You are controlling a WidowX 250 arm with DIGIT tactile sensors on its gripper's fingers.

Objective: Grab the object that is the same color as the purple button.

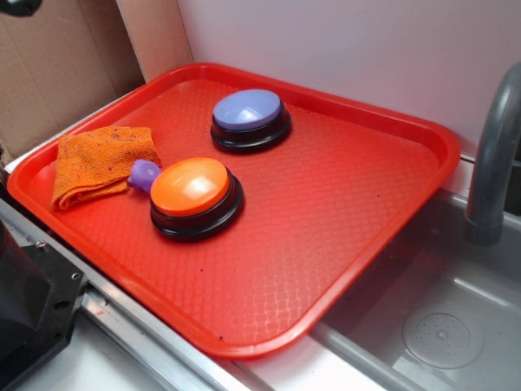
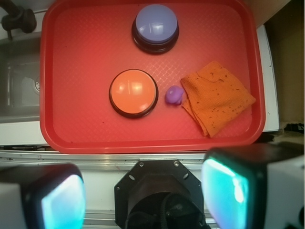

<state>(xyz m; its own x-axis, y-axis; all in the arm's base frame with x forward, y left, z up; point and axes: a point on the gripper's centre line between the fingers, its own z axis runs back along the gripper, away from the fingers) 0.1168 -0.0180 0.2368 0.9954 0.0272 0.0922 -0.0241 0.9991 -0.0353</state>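
Purple toy piece [image 2: 174,95] sits mid-tray [image 2: 86,133], wedged between the orange button [image 2: 133,92] and orange cloth [image 2: 217,97]; purple button [image 2: 156,25] near the far rim. Gripper [image 2: 143,191] fingers spread, off-tray.

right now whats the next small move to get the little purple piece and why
Probably carry the gripper forward over the tray until it hangs above the small purple piece. Its jaws stand open and short of the tray's near rim, while the piece lies between the orange button and the orange cloth.
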